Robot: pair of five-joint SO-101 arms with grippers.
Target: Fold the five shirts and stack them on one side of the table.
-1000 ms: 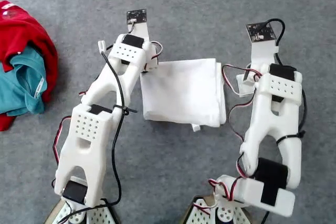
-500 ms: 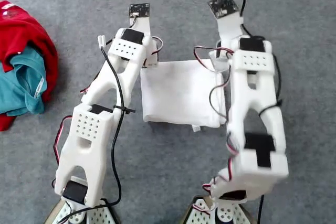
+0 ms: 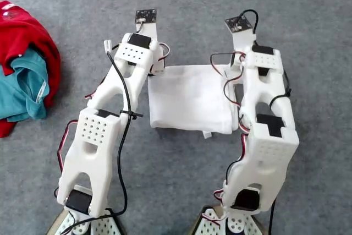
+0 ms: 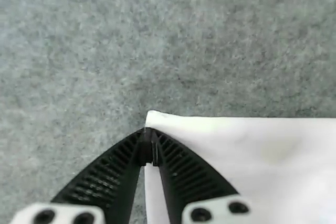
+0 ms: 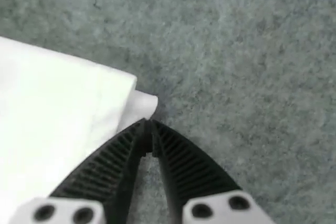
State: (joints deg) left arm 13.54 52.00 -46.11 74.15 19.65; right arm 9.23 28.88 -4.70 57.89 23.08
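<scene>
A folded white shirt [image 3: 190, 98] lies on the grey table between my two arms. At its far left corner, my left gripper [image 3: 152, 71] is shut; in the left wrist view the gripper [image 4: 149, 150] pinches the edge of the white shirt [image 4: 247, 156] just behind the corner. My right gripper [image 3: 233, 71] is at the far right corner. In the right wrist view that gripper [image 5: 147, 129] is shut, its tips touching the corner of the white shirt [image 5: 58, 108]. Whether cloth is caught between them is unclear.
A red shirt [image 3: 25, 37] and a teal shirt [image 3: 25, 89] lie crumpled together at the table's left edge. The grey table cover [image 3: 181, 180] stretches bare in front of the white shirt and to the far right.
The right arm swung in from the right of the white shirt and now has its gripper at the shirt's far right corner. The left arm has stayed at the far left corner.
</scene>
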